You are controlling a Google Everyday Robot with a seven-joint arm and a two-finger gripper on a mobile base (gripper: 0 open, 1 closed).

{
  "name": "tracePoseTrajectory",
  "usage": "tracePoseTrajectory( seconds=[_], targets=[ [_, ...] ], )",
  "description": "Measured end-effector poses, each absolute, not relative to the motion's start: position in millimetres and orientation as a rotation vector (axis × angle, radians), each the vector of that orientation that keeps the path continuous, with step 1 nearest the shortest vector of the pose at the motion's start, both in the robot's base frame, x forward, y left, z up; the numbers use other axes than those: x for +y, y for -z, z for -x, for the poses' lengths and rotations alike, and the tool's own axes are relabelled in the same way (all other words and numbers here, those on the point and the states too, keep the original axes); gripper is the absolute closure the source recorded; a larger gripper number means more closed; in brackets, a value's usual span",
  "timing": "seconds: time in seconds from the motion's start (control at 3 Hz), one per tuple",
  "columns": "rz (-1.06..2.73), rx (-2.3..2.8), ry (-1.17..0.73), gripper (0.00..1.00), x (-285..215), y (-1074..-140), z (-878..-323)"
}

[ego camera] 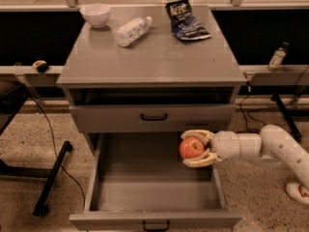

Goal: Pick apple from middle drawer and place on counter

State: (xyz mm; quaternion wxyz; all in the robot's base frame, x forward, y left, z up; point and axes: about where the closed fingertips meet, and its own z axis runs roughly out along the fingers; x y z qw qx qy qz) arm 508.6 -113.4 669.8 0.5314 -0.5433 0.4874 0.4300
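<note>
The red apple [191, 148] sits between the two cream fingers of my gripper [192, 149], which is shut on it. The white arm reaches in from the right. The apple is held above the right side of the open middle drawer [125, 187], a grey tray with a bare floor and a black handle at its front edge. The grey counter [159, 59] lies above, behind the closed upper drawer face.
On the counter stand a white bowl [95, 14] at the back left, a lying plastic bottle [131, 30] and a dark chip bag [186, 21]. A small bottle [277, 57] stands on a ledge at right. Black cables and a stand leg lie on the floor at left.
</note>
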Motion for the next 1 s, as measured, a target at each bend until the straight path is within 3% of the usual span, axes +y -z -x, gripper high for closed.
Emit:
tracePoseTrajectory(
  seconds=[0.33, 1.0],
  targets=[
    [1.193, 1.232, -1.002, 1.0, -133.1, -697.3, -513.7],
    [1.18, 1.224, -1.027, 1.0, -124.0, -693.2, -521.0]
  ],
)
